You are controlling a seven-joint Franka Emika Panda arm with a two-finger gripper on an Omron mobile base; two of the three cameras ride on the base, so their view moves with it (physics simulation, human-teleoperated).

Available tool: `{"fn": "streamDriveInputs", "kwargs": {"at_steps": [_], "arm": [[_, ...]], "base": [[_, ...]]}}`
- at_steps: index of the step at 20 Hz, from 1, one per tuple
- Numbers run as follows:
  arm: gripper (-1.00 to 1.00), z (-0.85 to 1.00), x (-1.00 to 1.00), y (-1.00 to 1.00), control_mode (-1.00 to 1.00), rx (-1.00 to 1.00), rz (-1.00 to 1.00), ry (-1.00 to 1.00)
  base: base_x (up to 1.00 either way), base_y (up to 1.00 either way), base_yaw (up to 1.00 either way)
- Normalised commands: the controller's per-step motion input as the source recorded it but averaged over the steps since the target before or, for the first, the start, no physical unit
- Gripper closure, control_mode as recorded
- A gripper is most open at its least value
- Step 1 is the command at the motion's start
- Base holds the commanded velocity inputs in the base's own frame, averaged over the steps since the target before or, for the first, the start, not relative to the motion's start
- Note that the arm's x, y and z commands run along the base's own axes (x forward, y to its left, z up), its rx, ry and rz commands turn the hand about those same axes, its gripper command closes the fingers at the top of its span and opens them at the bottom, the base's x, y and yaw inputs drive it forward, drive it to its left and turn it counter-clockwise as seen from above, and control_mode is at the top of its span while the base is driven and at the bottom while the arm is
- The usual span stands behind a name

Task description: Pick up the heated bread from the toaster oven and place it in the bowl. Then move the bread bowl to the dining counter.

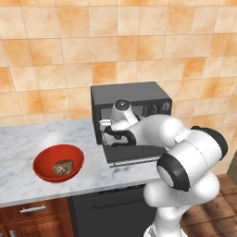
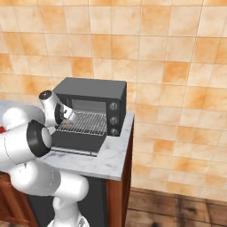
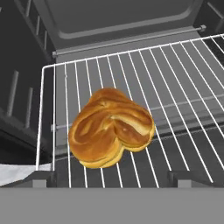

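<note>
open gripper above heated bread

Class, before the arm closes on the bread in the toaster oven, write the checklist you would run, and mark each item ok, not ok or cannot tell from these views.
1. Toaster oven door dropped open: ok.
2. Heated bread lying on the wire rack, in plain sight of the hand view: ok.
3. Gripper open, fingers either side of the bread's near edge: ok.
4. Fingers low enough to pinch the bread: cannot tell.
5. Bowl upright on the counter left of the oven: ok.
6. Bowl free for the bread: not ok, a darker lump already sits in it.
</note>
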Motion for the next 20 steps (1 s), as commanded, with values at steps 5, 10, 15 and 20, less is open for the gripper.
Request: {"fn": "streamDriveInputs", "kwargs": {"at_steps": [5,10,15,20], "arm": [[-1.0,-0.16,0.08,0.05,-1.0,0.0,-0.09,0.0],[-1.0,0.0,0.05,0.14,-1.0,0.01,-0.16,0.0],[-1.0,-0.02,0.02,0.07,-1.0,0.0,-0.12,0.0],[-1.0,-0.05,0.26,0.0,-1.0,0.0,-0.08,0.0]], "base": [[0.0,0.0,0.0],[0.0,0.0,0.0],[0.0,0.0,0.0],[0.0,0.0,0.0]]}}
